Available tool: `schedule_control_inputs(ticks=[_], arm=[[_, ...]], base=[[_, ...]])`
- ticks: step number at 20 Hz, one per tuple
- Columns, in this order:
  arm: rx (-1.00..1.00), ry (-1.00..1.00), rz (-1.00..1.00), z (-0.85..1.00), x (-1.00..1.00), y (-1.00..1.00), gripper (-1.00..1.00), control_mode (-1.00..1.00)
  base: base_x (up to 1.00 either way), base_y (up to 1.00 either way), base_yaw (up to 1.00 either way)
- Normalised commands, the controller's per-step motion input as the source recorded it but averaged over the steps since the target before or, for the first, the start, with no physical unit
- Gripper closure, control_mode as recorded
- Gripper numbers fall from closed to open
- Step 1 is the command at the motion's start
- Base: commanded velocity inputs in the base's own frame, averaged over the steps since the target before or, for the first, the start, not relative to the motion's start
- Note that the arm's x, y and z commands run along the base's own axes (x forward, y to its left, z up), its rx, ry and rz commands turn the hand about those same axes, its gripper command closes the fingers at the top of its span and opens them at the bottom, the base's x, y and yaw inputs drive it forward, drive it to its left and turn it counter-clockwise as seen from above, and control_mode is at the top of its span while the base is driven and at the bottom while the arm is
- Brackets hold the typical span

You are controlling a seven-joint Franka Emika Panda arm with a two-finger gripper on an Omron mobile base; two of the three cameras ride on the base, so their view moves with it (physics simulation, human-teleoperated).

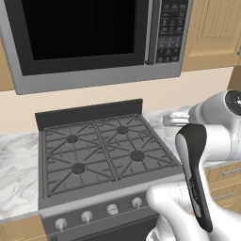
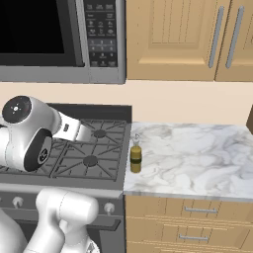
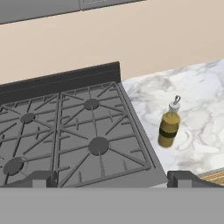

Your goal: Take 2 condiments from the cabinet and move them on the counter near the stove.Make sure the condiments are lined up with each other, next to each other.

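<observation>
One of two condiments is placed: the olive-green pourer-topped bottle with a black band (image 3: 169, 128) stands upright at centre right of the hand view, on the white grey-veined marble counter (image 2: 197, 153) just beside the dark grey four-burner gas stove (image 1: 103, 150). The gripper (image 3: 111, 178) is spread wide and holds nothing, so my read is step two, fetching the second bottle from the shelf. Silver microwave (image 1: 94, 37) at upper frame overhangs the stove, limiting lift height.
</observation>
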Motion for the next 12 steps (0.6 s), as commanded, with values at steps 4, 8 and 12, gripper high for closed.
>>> schedule_control_inputs(ticks=[4,8,12], arm=[[-0.02,-0.02,0.00,0.01,-0.01,0.02,-1.00,-1.00],[-0.02,-0.02,0.00,0.02,-0.11,0.00,-1.00,-1.00],[-0.01,-0.02,0.00,0.02,-0.10,0.00,-1.00,-1.00]], base=[[0.00,0.00,0.00],[0.00,0.00,0.00],[0.00,0.00,0.00]])
